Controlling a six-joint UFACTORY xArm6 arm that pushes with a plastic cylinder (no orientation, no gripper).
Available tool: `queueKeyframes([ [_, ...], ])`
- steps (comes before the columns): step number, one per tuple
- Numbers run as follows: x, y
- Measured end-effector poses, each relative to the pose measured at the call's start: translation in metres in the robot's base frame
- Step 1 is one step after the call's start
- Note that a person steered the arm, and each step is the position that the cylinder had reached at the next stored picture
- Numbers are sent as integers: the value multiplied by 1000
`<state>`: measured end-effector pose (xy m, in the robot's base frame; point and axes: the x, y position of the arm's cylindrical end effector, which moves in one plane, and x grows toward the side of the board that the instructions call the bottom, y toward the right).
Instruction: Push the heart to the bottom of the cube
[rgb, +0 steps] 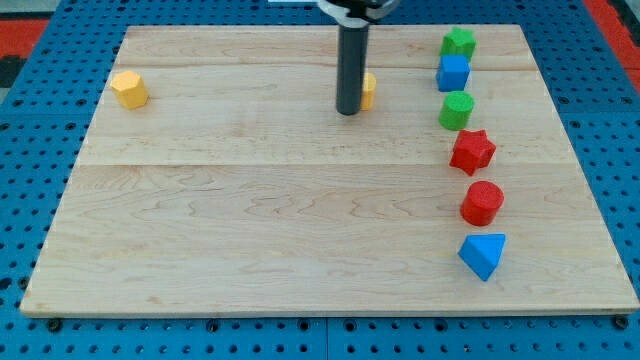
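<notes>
My tip (348, 112) rests on the wooden board (250, 220) near the view's top centre. A yellow block (369, 90) sits right behind the rod, at its right side. It is mostly hidden, so I cannot make out its shape. The blue cube (453, 72) stands to the view's right of it, in a column of blocks. Another yellow block (129, 89), with a faceted outline, sits at the view's far left.
The column on the view's right runs from top to bottom: a green block (459, 42), the blue cube, a green cylinder-like block (456, 109), a red star (472, 151), a red cylinder (481, 202) and a blue triangle (483, 255).
</notes>
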<state>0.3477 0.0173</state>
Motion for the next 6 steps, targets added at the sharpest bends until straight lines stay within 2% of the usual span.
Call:
queueKeyframes([
  [1, -25, -15],
  [5, -14, 109],
  [6, -14, 121],
])
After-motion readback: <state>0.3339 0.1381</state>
